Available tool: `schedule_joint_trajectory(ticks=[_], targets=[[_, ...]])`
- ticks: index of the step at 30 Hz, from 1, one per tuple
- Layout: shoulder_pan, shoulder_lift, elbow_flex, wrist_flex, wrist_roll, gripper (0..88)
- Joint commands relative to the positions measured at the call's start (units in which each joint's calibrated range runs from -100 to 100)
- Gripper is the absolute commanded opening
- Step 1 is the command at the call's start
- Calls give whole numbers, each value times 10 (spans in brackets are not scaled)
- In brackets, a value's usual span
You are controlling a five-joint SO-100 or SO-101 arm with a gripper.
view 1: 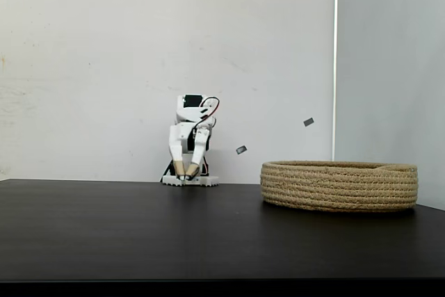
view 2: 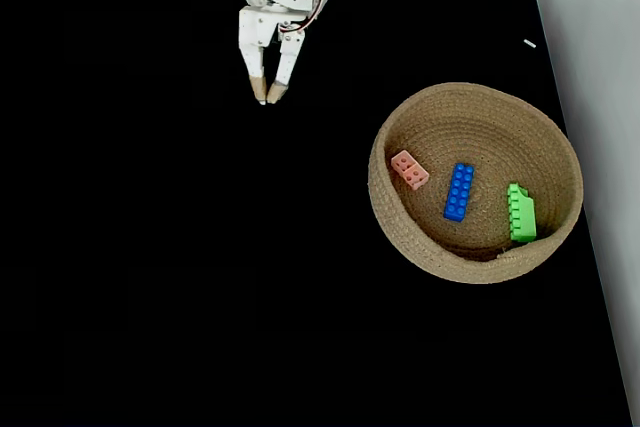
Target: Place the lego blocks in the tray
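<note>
Blocks: three studded bricks, all lying inside the basket in the top-down fixed view, none touching another.
Pink brick: short, at the left of the basket floor, turned diagonally.
Blue brick: long, near the middle of the floor, between the pink and green ones, nearly upright in the picture.
Green brick: at the right, resting against the inner wall of the basket.
Basket: wide, shallow, coiled tan rope, on the right half of the table in the top-down view, close to the table's right edge.
Basket, side-on fixed view: stands on the table at right; its wall hides the bricks, so the contents are readable from above only.
Pincer: at the top of the top-down view, well apart from the basket, tips pointing down the picture; the two fingers meet at the tan tips, clenched, with nothing between them.
Pincer, side-on view: arm folded low at the far edge of the table, tips pointing down close to the tabletop, left of the basket.
Table: black, matte.
Wall: white, behind the arm in the side-on view.
</note>
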Motion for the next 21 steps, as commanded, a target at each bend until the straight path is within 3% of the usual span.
schedule_joint_trajectory(ticks=[1,5,9,21], targets=[[-14,-65,8,111,36,0],[-36,-107,8,210,67,0],[-46,-120,8,212,19,0],[-44,-120,8,213,-1,3]])
